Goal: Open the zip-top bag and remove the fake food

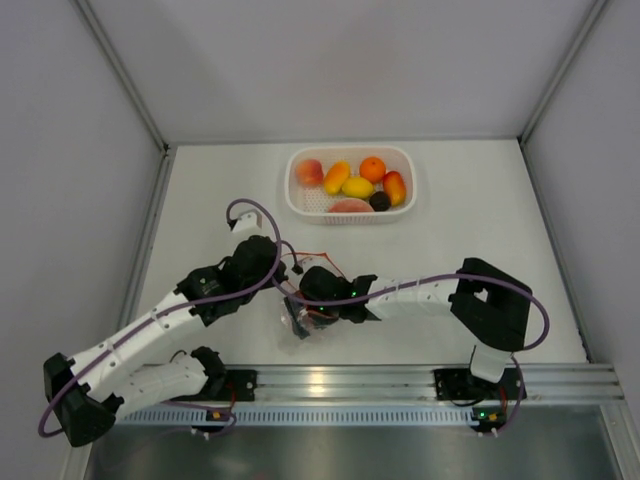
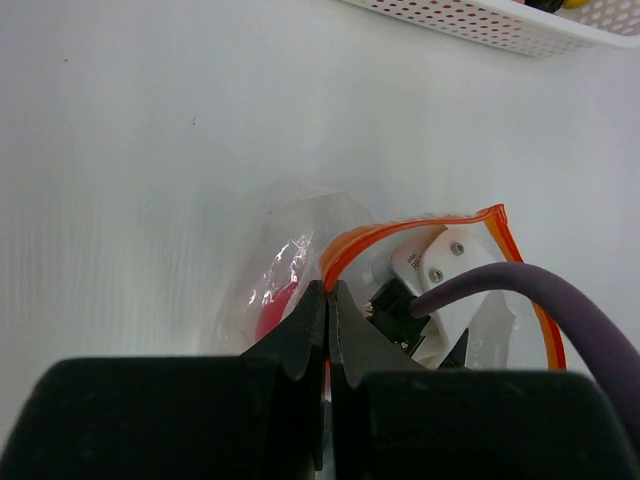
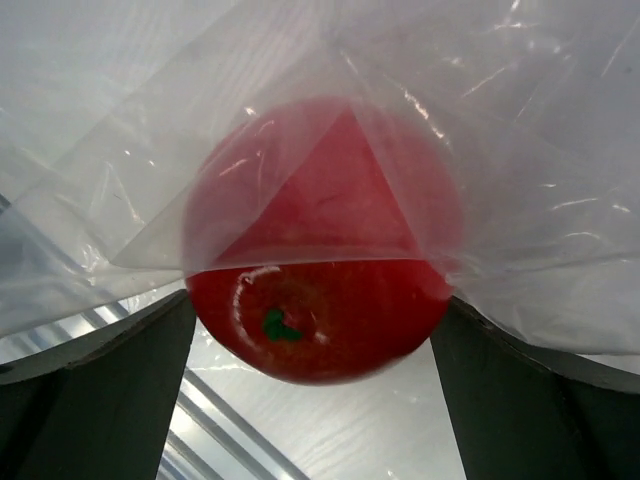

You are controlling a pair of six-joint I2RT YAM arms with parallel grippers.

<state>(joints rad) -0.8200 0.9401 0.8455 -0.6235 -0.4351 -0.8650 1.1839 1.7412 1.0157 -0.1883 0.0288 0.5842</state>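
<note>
Plainly, the zip-top bag lies on the tabletop toward 6 o'clock in the top view, close to the rail where the arms are bolted and between the two arms. Its orange zip strip stands apart, so the mouth is open.

The left tool is closed, pinching the rim of the bag at the strip. From there, at about 2 o'clock in the left wrist view, the white body and purple cable of the right arm reach into the open mouth.

The right tool is inside the bag, its dark fingers spread wide. A glossy red fruit with a small green mark sits between them, one finger at its 8 o'clock and the other at its 4 o'clock. A fold of clear plastic covers the fruit's upper half.

The rest of the fake food lies in the white perforated basket at 12 o'clock on the tabletop, well apart from the bag: orange, yellow, pink and dark pieces.
</note>
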